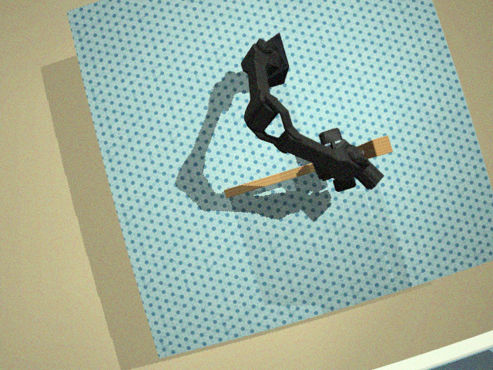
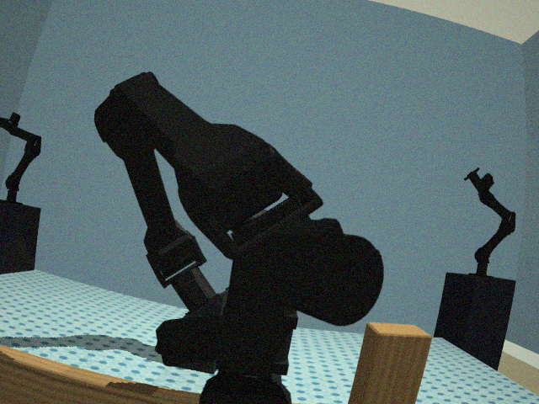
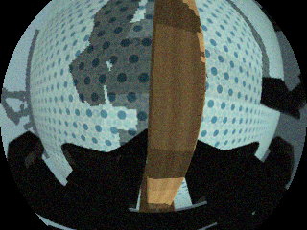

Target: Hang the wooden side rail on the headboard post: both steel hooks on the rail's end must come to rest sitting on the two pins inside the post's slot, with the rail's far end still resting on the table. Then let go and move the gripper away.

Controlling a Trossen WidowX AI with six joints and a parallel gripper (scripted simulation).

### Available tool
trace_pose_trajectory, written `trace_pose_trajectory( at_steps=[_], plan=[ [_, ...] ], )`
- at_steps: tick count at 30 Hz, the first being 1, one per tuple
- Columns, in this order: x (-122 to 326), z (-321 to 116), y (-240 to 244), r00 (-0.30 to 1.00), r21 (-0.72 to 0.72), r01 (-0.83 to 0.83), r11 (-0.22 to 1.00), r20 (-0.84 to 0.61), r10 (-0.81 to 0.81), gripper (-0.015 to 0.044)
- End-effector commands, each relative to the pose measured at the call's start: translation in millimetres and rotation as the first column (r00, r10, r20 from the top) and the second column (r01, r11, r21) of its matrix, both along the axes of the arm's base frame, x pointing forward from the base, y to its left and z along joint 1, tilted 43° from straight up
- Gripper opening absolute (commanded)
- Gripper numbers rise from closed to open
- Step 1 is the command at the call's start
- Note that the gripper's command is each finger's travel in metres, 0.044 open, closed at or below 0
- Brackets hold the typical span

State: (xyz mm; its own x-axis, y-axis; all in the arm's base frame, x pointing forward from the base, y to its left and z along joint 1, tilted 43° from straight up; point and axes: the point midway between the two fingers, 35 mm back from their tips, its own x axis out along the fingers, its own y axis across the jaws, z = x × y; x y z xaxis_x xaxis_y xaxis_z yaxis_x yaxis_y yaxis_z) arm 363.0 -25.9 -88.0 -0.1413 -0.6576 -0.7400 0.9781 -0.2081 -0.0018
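Observation:
The wooden side rail (image 1: 270, 180) (image 2: 87, 378) (image 3: 175, 86) runs from its free far end toward the post, its near part covered by the arm. My gripper (image 1: 338, 162) (image 3: 161, 132) is shut on the rail, with a finger on each side of it in the wrist view. The headboard post (image 1: 383, 145) (image 2: 389, 369) stands upright just beyond the gripper. The steel hooks, pins and slot are hidden by the arm and gripper, so I cannot tell whether the hooks sit on the pins. Contact of the far end with the table is unclear.
The arm (image 1: 260, 81) (image 2: 143, 183) reaches over the rail from its base and hides the rail-to-post joint. A dotted mat (image 1: 179, 278) (image 2: 65, 300) lies under everything. Two other arms on dark pedestals (image 2: 17, 235) (image 2: 474, 317) stand in the background.

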Motion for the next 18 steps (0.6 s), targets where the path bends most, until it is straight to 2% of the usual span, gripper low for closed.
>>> trace_pose_trajectory(
  at_steps=[1, 18],
  plan=[
    [1.7, 0.6, 5.7, 1.0, 0.006, -0.005, 1.0, 0.007, 0.005, 0.0],
    [3.4, 0.7, 7.2, 1.0, 0.006, -0.005, 1.0, 0.007, 0.005, 0.0]
  ],
)
